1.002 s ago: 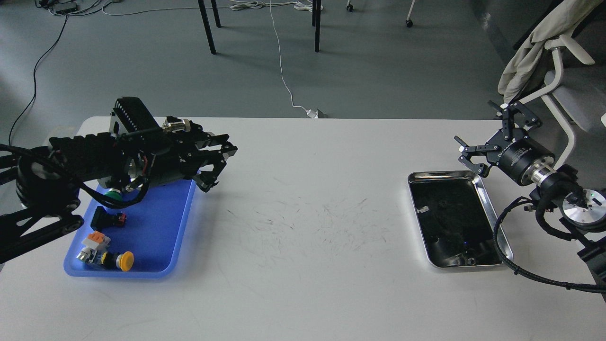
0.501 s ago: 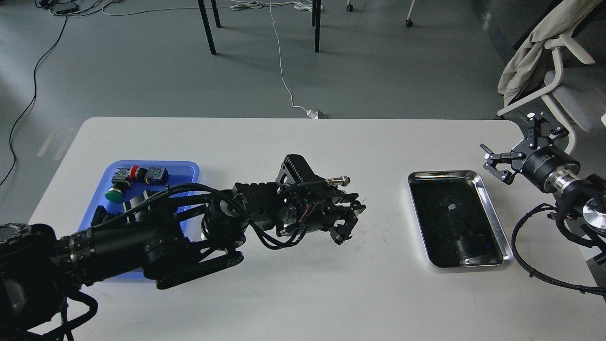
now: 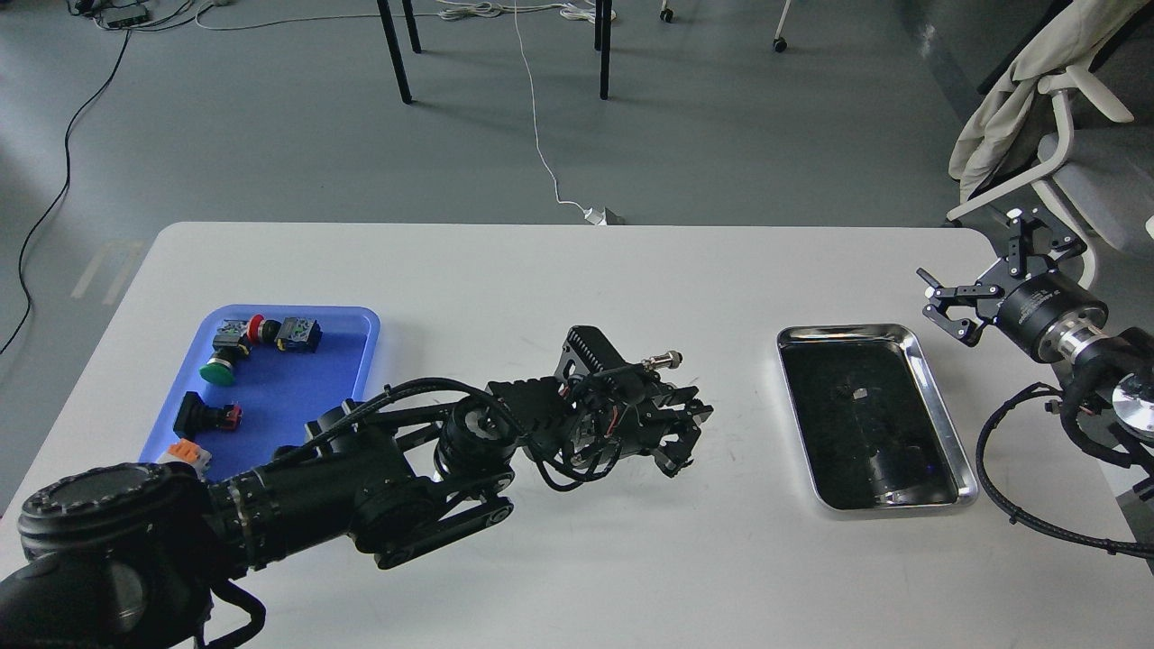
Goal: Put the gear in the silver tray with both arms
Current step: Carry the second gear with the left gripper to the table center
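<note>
The silver tray (image 3: 846, 331) lies on the right side of the white table, and its dark bottom holds only reflections. My left arm reaches from the lower left across the table's middle. Its gripper (image 3: 687, 440) hangs just above the tabletop, about a hand's width left of the tray. Its dark fingers curl toward each other, and I cannot tell whether they hold anything. No gear shows. My right gripper (image 3: 981, 273) is open and empty, raised beyond the tray's far right corner, near the table's right edge.
A blue plastic tray (image 3: 297, 388) at the left holds several small parts, among them a green push button (image 3: 216, 370) and a black-and-red part (image 3: 207, 415). A chair (image 3: 1055, 135) with cloth stands off the table's right corner. A black cable (image 3: 1001, 518) loops beside the silver tray.
My left arm swung from over the blue tray to the table's middle, then a little further toward the silver tray. My right gripper drew back rightward from over the tray's corner.
</note>
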Controlling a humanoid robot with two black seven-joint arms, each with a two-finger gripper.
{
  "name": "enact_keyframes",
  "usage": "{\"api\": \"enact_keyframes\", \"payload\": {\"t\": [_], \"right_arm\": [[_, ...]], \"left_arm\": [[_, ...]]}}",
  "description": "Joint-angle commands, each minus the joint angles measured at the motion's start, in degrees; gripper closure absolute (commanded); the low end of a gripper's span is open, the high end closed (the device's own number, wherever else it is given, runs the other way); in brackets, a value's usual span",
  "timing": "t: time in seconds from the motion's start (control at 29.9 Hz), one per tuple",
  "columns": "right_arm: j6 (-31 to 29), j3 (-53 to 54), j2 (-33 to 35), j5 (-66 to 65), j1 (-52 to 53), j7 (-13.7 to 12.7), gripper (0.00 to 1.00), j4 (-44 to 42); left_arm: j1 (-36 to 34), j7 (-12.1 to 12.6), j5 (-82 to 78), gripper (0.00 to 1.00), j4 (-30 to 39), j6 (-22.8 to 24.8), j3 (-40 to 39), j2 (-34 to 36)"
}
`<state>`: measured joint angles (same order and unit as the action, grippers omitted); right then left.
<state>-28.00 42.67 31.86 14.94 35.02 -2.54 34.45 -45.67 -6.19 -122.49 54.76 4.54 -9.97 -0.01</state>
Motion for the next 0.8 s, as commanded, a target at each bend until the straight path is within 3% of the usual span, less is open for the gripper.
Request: {"api": "enact_keyframes", "payload": {"t": [0.0,0.37,0.77], "right_arm": [[0.0,-0.05,0.57,0.0,-0.04,-0.01,0.02,0.0],[0.0,0.04,0.92,0.0,-0.04,-0.01,0.02,0.0],[0.0,0.04,0.92,0.0,-0.04,-0.01,0.02,0.0]], "left_arm": [[0.05,-0.66,0.5,0.91,-2.37,-2.08,1.0,0.01],[0.4,-0.05,4.27,0.9,-0.79,-3.31,1.01,0.01],[5.33,0.22,4.19,0.86,-0.62,-3.31,1.18,0.01]]}}
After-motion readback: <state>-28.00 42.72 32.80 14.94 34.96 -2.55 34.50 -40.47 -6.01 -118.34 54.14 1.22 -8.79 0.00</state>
